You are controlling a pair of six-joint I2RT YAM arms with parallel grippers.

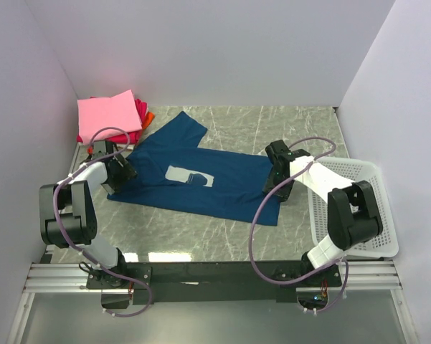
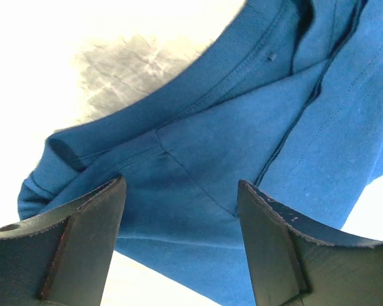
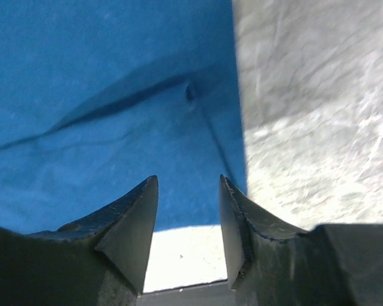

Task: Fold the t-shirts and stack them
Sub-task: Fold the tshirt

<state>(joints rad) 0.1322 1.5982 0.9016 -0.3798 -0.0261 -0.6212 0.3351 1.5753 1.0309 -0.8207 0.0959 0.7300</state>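
A dark blue t-shirt (image 1: pixel 201 179) with a white square print (image 1: pixel 190 176) lies spread on the marble table, one sleeve (image 1: pixel 181 127) pointing to the back. My left gripper (image 1: pixel 123 172) is open at the shirt's left edge; its wrist view shows blue cloth (image 2: pixel 242 127) between the open fingers (image 2: pixel 89 236). My right gripper (image 1: pixel 278 173) is open over the shirt's right edge; its wrist view shows the blue hem (image 3: pixel 115 127) and bare table (image 3: pixel 318 115) beyond the fingers (image 3: pixel 130 223). Folded pink (image 1: pixel 109 113), magenta-red (image 1: pixel 140 110) and orange (image 1: pixel 149 117) shirts are stacked at the back left.
A white plastic mesh basket (image 1: pixel 358 208) stands at the right, beside the right arm. Grey walls close in the left, back and right sides. The arm bases and a metal rail (image 1: pixel 201 276) run along the near edge.
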